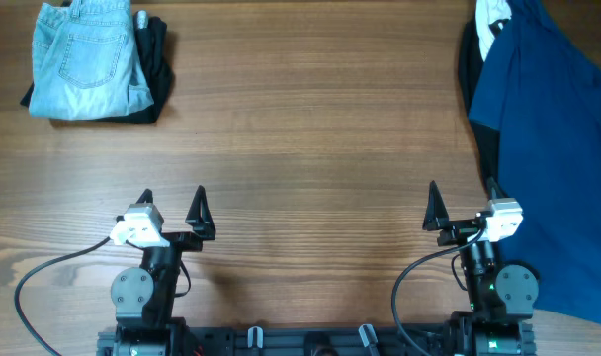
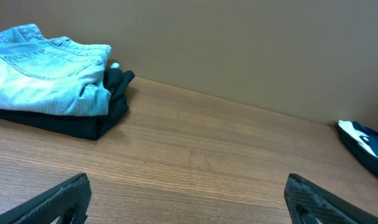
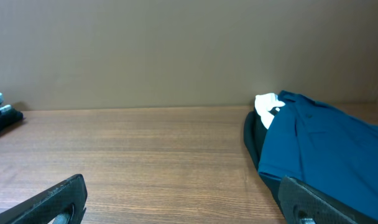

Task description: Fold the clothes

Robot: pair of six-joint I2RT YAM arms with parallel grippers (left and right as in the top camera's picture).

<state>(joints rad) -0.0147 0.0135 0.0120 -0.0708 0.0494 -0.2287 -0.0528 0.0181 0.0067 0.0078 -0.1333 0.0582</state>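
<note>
Overhead, the jeans (image 1: 83, 59) lie in the far left corner of the table (image 1: 310, 129). They sit in a compact bundle on top of a black garment (image 1: 159, 61), well apart from both my claws. My left claw (image 1: 172, 198) hovers above the table near the front edge with its 2 fingers spread wide and nothing between them. My right claw (image 1: 463, 193) is spread and empty too, just beside a big blue cloth (image 1: 558, 148) that I should leave alone.

From the left wrist, the jeans (image 2: 46, 71) look thick and layered, with a pocket seam facing up. I judge denim to be heavy for cloth, stiff enough to hold a crease, rough rather than slippery, and in no way fragile. If a fold needs tidying, I would pinch a sturdy edge such as the waistband or a leg hem. I would take only the blue layers, not the black garment (image 2: 96, 121) beneath.
</note>
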